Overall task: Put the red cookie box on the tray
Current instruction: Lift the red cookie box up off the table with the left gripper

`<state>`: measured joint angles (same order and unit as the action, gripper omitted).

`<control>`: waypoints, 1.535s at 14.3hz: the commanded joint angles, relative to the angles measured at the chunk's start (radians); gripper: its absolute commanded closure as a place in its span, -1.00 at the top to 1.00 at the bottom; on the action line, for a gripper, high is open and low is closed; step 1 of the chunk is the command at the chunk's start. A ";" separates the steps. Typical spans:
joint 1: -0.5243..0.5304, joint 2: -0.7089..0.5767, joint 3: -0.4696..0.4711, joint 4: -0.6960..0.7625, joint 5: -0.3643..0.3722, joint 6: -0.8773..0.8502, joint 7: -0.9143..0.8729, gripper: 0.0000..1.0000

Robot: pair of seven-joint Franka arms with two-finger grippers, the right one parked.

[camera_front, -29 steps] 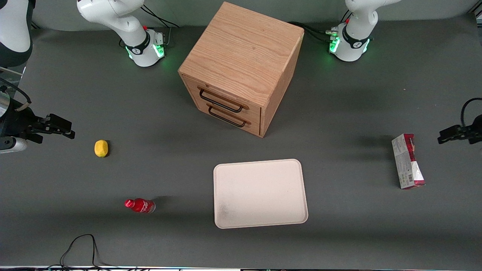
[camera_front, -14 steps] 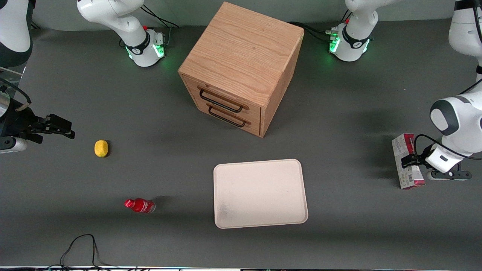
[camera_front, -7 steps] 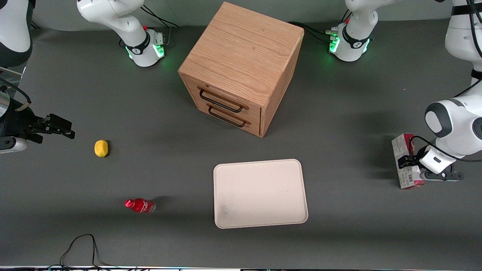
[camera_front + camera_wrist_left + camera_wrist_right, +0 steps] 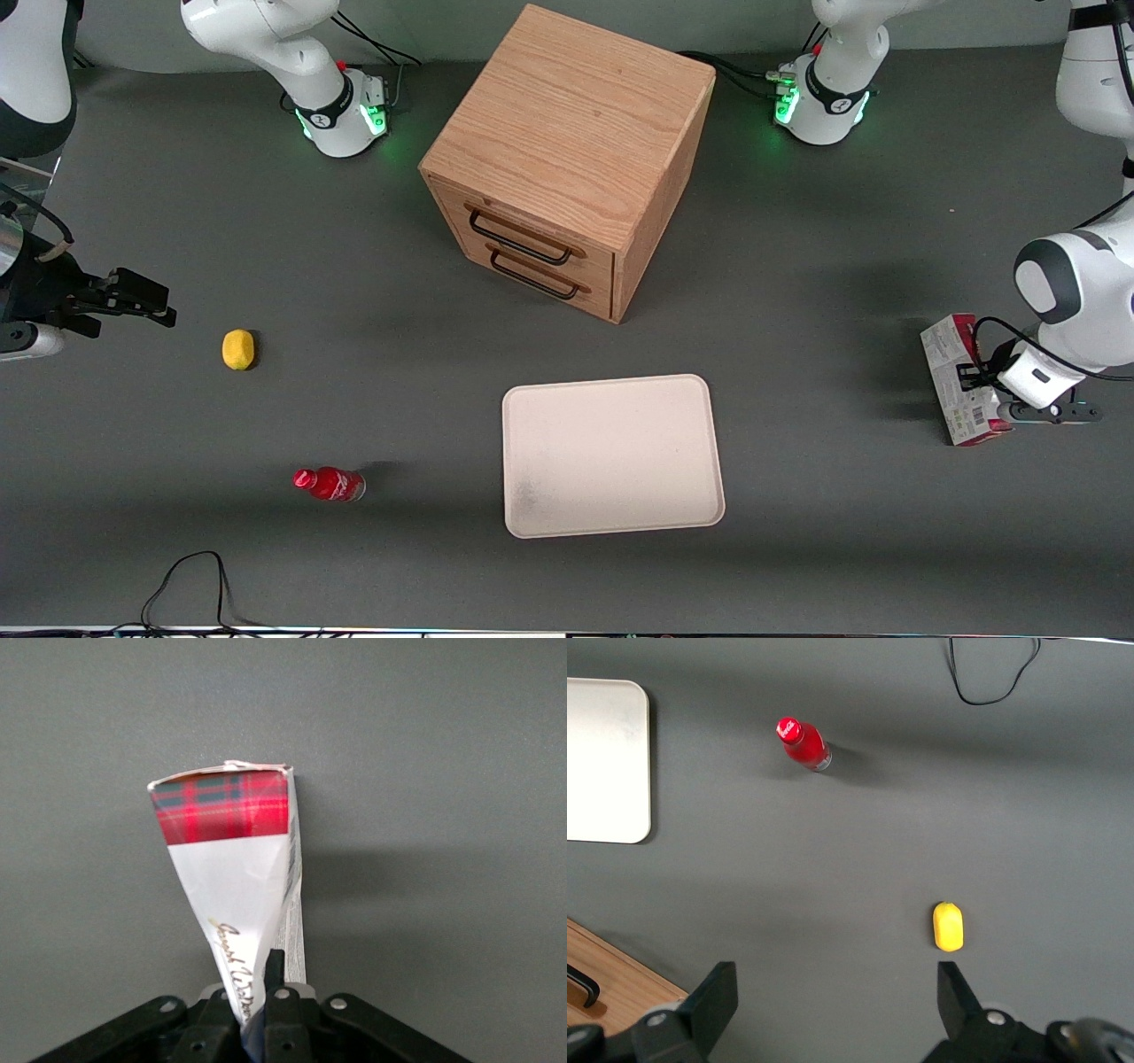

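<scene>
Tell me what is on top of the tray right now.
Nothing: the tray shows only its bare cream surface. The red cookie box stands on the table toward the working arm's end, apart from the tray, with the end effector shut on it.

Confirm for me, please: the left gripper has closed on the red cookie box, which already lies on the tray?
Not quite. The gripper has closed on the red cookie box, but the front view shows the box apart from the tray, at the working arm's end of the table.

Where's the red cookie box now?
The red cookie box sits toward the working arm's end of the table, clear of the tray, with the gripper shut on it.
</scene>
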<state>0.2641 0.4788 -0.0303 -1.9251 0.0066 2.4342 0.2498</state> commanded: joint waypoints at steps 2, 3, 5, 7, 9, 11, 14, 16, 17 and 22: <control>-0.029 -0.069 0.023 0.033 -0.002 -0.108 -0.001 -1.00; -0.029 -0.095 0.023 0.063 -0.002 -0.174 0.000 -1.00; -0.029 -0.152 0.023 0.118 0.000 -0.306 0.002 -1.00; -0.028 -0.210 0.023 0.168 0.003 -0.423 0.005 -1.00; -0.025 -0.258 0.023 0.237 0.003 -0.539 0.006 -1.00; -0.025 -0.288 0.021 0.328 0.039 -0.668 0.005 -1.00; -0.026 -0.296 0.016 0.446 0.073 -0.806 0.005 -1.00; -0.037 -0.290 0.012 0.494 0.073 -0.840 -0.003 -1.00; -0.057 -0.286 0.013 0.497 0.070 -0.839 -0.003 -1.00; -0.238 -0.214 0.021 0.547 0.065 -0.824 -0.226 -1.00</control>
<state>0.1104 0.2153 -0.0269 -1.4540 0.0608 1.6264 0.1307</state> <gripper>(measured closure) 0.960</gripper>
